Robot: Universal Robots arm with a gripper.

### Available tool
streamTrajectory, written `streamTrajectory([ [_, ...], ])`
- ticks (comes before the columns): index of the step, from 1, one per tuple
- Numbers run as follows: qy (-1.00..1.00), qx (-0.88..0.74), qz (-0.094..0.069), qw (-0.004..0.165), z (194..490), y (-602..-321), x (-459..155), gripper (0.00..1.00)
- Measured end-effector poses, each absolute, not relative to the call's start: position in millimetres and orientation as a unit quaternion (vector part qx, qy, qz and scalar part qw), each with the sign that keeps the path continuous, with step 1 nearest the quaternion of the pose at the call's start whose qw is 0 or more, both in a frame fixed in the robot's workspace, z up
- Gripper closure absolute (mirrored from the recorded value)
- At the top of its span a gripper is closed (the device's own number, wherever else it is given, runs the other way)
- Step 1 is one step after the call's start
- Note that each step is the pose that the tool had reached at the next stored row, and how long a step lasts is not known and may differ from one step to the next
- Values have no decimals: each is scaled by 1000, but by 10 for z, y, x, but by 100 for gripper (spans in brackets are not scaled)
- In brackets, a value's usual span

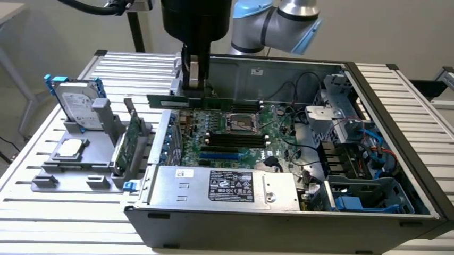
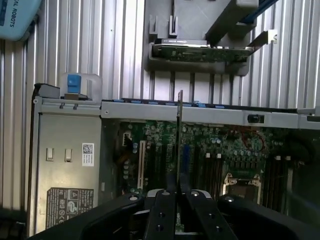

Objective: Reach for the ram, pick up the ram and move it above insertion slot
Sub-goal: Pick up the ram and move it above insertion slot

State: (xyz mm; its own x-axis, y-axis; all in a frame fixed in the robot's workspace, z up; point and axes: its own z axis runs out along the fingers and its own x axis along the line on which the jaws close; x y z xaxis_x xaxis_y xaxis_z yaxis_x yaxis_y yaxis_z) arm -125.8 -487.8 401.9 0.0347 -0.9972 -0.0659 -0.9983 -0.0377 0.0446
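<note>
The gripper (image 1: 193, 87) hangs over the back part of the open computer case (image 1: 397, 159), and its jaws are closed on the ram (image 1: 190, 101), a long thin green stick held level and clear of everything beneath it. In the exterior view the stick runs crosswise, from about nine o'clock to three o'clock, with the jaws pinching it near its middle. From the wrist view the ram (image 2: 179, 140) is seen edge-on as a thin line rising out from between the two dark fingers (image 2: 162, 210), over the green motherboard (image 2: 225, 150).

In the exterior view the motherboard (image 1: 212, 151) lies below the held stick, and the black memory slots (image 1: 237, 139) sit towards six o'clock of it, a little further to the front. I cannot tell whether the stick is lined up over any one slot. The square processor socket (image 1: 243, 122) sits just beyond the slots.

The grey power supply (image 1: 227, 186) with its label fills the near side of the case. Outside the case, at nine o'clock, a grey holder (image 1: 71, 164) on the slatted bench (image 1: 42, 212) carries a silver hard drive (image 1: 76, 103) standing upright and a green expansion card (image 1: 127, 141) on edge.
</note>
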Motion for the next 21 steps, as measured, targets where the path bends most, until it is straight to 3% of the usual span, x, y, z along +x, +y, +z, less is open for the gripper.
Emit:
streamTrajectory([
  [21,694,-719,39,7,3863,-4248,-661,86],
])
